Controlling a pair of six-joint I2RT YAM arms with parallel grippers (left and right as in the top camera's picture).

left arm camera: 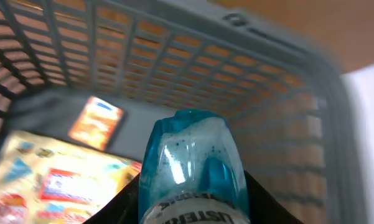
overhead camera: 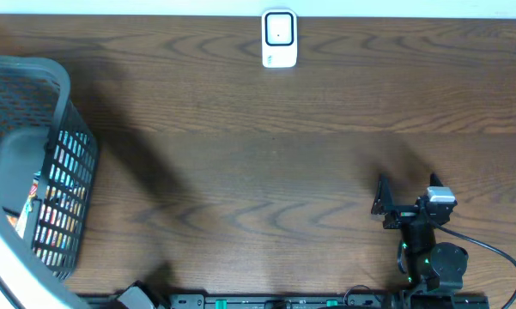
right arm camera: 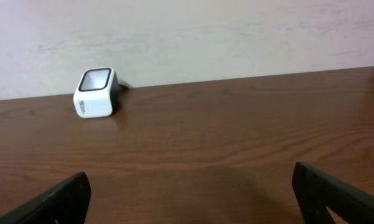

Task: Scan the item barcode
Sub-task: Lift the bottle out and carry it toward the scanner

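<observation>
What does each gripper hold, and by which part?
The left gripper holds the blue bottle by its top. The right gripper is open and holds nothing.

- A dark brown wooden surface (overhead camera: pixel 266 154) with wavy grain spreads wide, softly shadowed in places.
- A plain pale wall (right arm camera: pixel 205 31) rises along its far edge, evenly lit.

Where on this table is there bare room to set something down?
Bare: the brown wooden table between the grey mesh basket and the right tool, and in front of the white barcode scanner. Crowded: inside the basket, where the left tool grips a clear blue bottle over packets.
</observation>
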